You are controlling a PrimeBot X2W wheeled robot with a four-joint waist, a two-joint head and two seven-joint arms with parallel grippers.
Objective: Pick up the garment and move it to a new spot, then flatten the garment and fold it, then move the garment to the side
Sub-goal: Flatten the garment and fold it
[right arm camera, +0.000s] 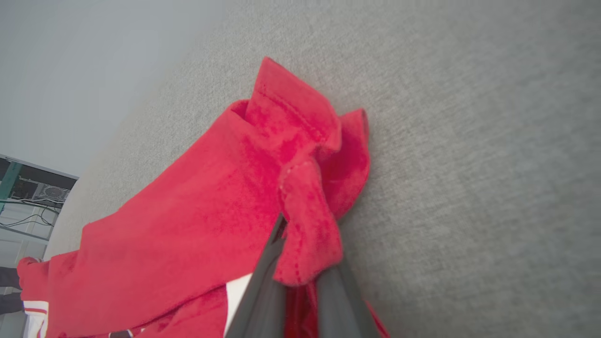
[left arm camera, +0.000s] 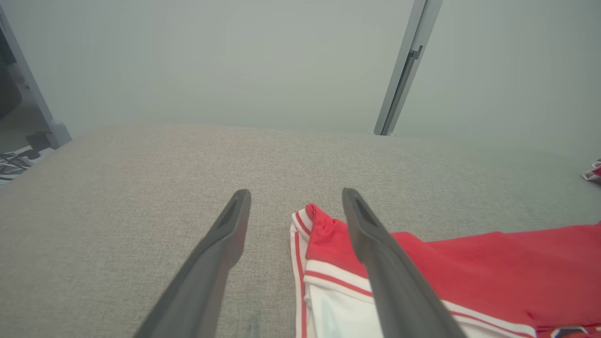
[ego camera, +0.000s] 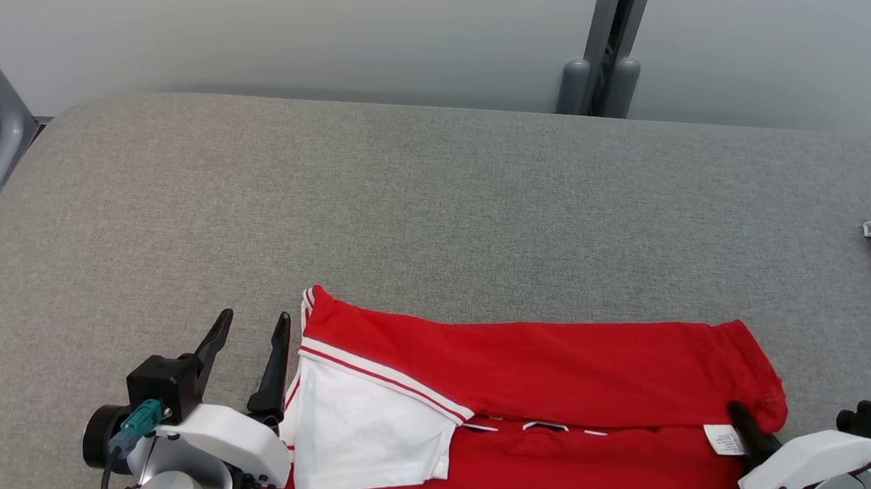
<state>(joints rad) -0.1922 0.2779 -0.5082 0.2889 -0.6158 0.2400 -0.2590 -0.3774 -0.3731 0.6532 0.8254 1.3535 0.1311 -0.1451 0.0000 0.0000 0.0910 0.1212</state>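
Fold step in hand. Right gripper [ego camera: 748,431] is clamped on the right-end corner of the garment [ego camera: 549,365], red cloth bunched over its fingers. Left gripper [ego camera: 255,320] is spread wide, holds nothing, just beside the left end. It should stay open and idle while the right gripper alone lifts the right end and folds it over toward the left. Garment: red shirt, white sleeve panel, red-white trim, doubled lengthwise, along the table's [ego camera: 408,197] front edge, centre to right.
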